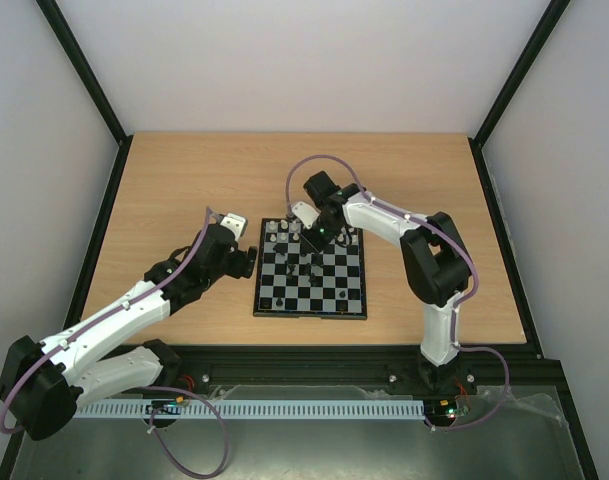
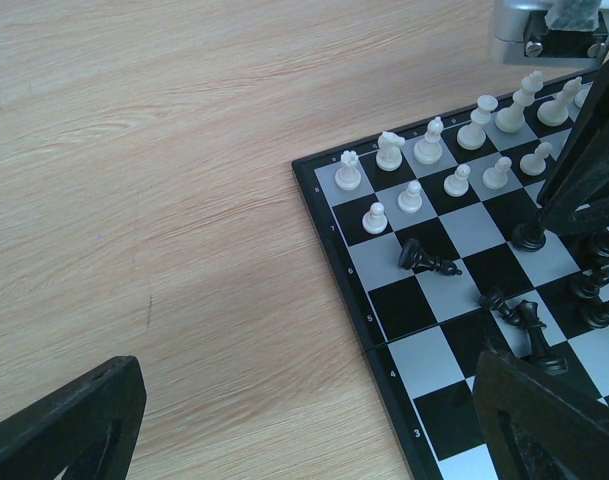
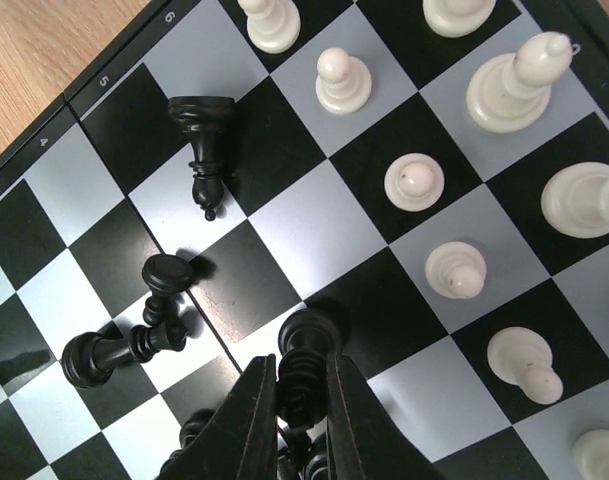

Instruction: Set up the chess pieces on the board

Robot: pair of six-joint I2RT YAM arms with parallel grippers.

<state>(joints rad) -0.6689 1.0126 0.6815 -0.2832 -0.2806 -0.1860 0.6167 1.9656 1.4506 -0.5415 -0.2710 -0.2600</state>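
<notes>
The board [image 1: 309, 314] lies mid-table. White chess pieces [image 1: 279, 230] stand along its far rows, also seen in the left wrist view [image 2: 429, 140] and the right wrist view [image 3: 414, 180]. Black pieces [image 1: 306, 268] are bunched near the board's middle, and several lie on their sides [image 2: 429, 262] [image 3: 206, 150]. My right gripper [image 3: 302, 395] is over the board [image 3: 314, 225], shut on an upright black piece [image 3: 306, 350]; it also shows in the top view [image 1: 314, 248]. My left gripper [image 1: 252, 258] is open and empty, just off the left rim of the board [image 2: 404, 305].
A black metal frame [image 1: 94, 190] borders the wooden table [image 1: 184, 190] on the left, right and near sides. The right arm's white wrist part [image 2: 544, 35] hangs over the board's far row. Bare wood lies left of the board [image 2: 164, 200].
</notes>
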